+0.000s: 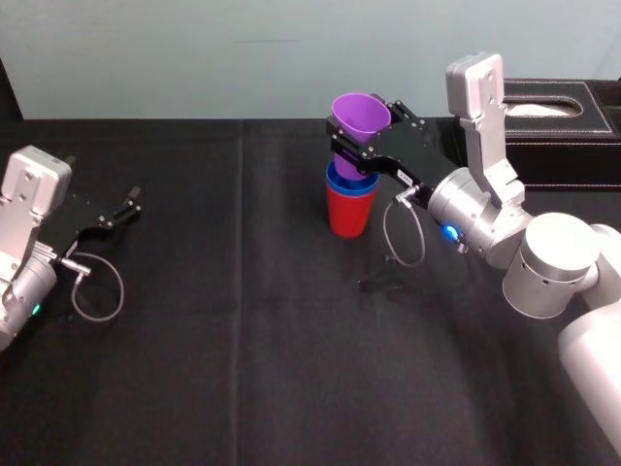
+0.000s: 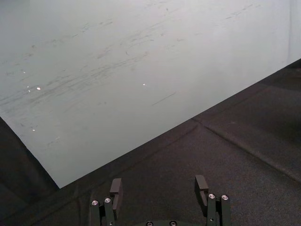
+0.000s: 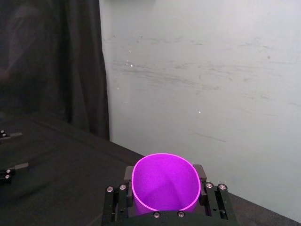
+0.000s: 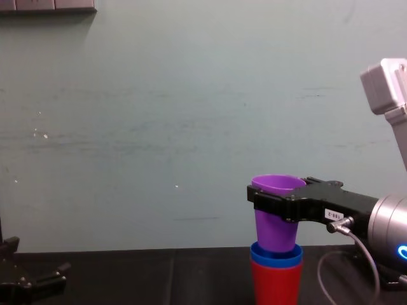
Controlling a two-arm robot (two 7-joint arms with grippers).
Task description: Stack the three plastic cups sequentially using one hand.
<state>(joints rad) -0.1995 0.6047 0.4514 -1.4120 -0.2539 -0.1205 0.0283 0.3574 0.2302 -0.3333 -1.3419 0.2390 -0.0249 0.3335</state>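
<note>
Your right arm [image 1: 553, 262] reaches in from the near right. Its jaws are clamped on the purple cup [image 1: 361, 116] just under the rim, holding it over the other two near the middle of the desk [image 1: 243, 340]. From the chest view, the cup's base looks to sit at, or just inside, the mouth of the blue cup [image 1: 351, 186]. That one is nested in the red cup [image 1: 349, 216], which stands on the desk. Watch the alignment: if you let go while the purple cup is off-centre or tilted, it may catch on the blue rim and tip out, and pressing down crooked could topple the pair. Your left jaws rest wide apart and empty at the desk's left side. Count three cups, one of each colour, two arms, and one black box [image 1: 568, 136] at the back right.
</note>
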